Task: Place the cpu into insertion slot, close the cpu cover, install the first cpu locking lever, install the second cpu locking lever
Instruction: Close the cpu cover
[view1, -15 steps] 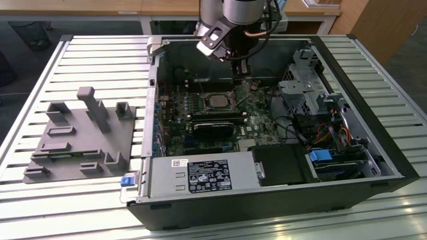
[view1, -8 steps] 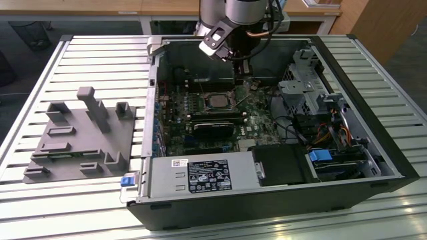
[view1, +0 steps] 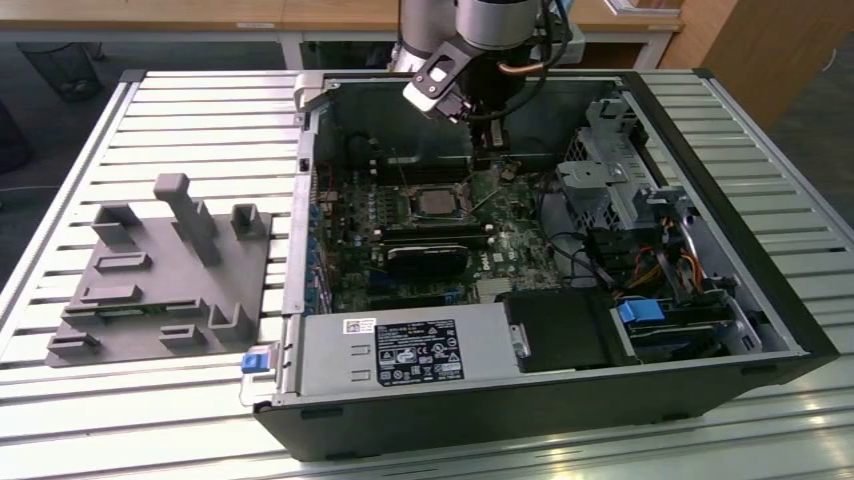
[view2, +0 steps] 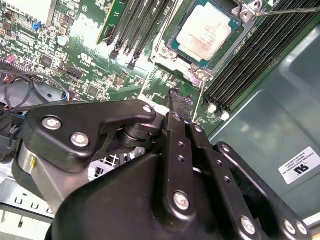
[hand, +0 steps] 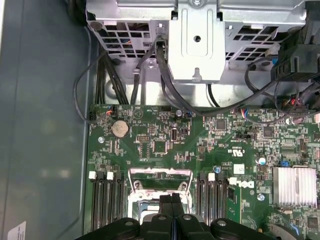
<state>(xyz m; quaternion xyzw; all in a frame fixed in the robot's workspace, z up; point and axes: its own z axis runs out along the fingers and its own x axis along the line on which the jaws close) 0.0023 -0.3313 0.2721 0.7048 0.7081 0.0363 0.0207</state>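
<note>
The cpu (view2: 210, 31) lies flat in the insertion slot (view1: 435, 201) on the green board, silver top up. The grey cpu cover (view2: 227, 50) frames it and looks folded down around it. A thin metal lever rod (view2: 287, 10) runs out from one corner of the slot. My gripper (view2: 180, 98) hangs just above the board beside the slot, shut with nothing between its fingers. In the exterior view the gripper (view1: 489, 158) stands a little behind the slot and toward the exterior view's right. In the first wrist view the joined fingertips (hand: 171, 201) cover part of the slot's frame (hand: 160, 175).
Long black memory slots (view2: 250, 65) flank the socket on both sides. A memory module sits nearer the camera. A metal drive cage (hand: 195, 40) with cables rises beyond the board. A grey fixture (view1: 160, 270) lies on the slatted table (view1: 200, 120) beside the case.
</note>
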